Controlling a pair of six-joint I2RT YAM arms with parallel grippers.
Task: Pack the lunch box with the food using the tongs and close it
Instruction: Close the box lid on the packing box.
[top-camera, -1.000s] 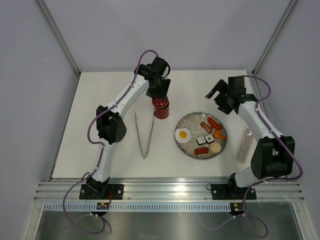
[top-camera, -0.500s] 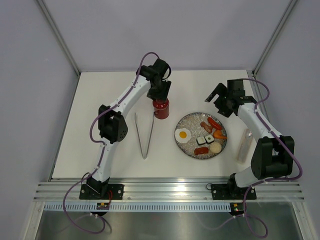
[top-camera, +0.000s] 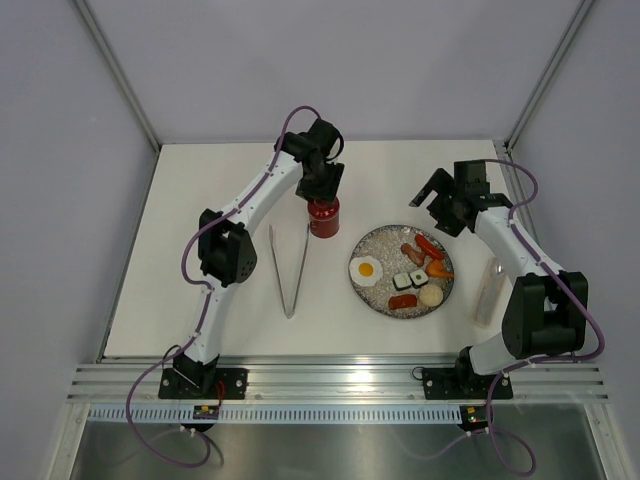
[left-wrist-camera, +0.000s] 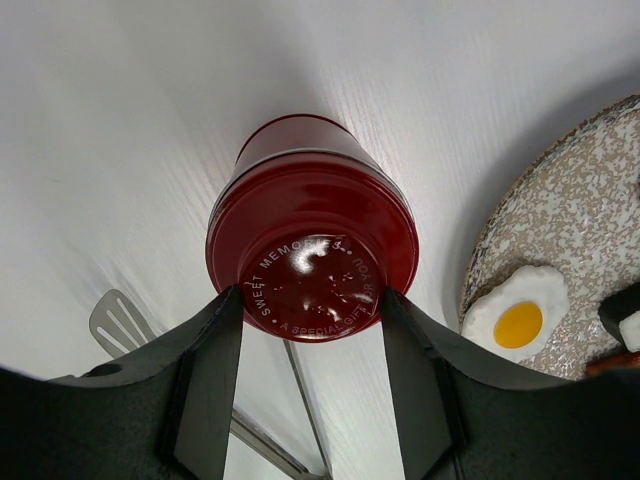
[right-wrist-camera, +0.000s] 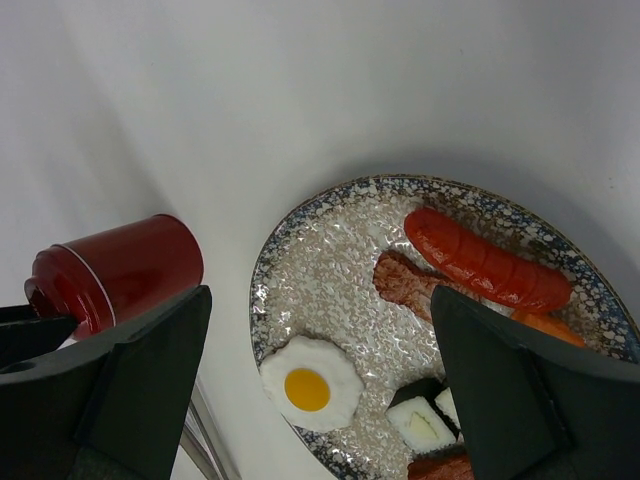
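Observation:
The red lunch box (top-camera: 323, 217) stands left of the plate with its round lid on. From above, my left gripper (top-camera: 322, 186) is shut on that lid (left-wrist-camera: 312, 262); a black finger (left-wrist-camera: 215, 360) presses each side of it. The silver tongs (top-camera: 290, 270) lie on the table left of the box, one end showing under the fingers (left-wrist-camera: 118, 320). The food sits on the speckled plate (top-camera: 385, 238): fried egg (top-camera: 366, 268), sushi (right-wrist-camera: 420, 422), red sausage (right-wrist-camera: 480, 262), bun (top-camera: 431, 295). My right gripper (top-camera: 432, 196) hangs open above the plate's far edge, holding nothing.
A clear plastic bottle-like object (top-camera: 489, 288) lies right of the plate beside the right arm. Grey walls with metal posts close in the table on three sides. An aluminium rail (top-camera: 340, 385) runs along the near edge.
The left wrist has dipped slightly on top of the lunch box, which has barely moved. The right gripper has dipped slightly.

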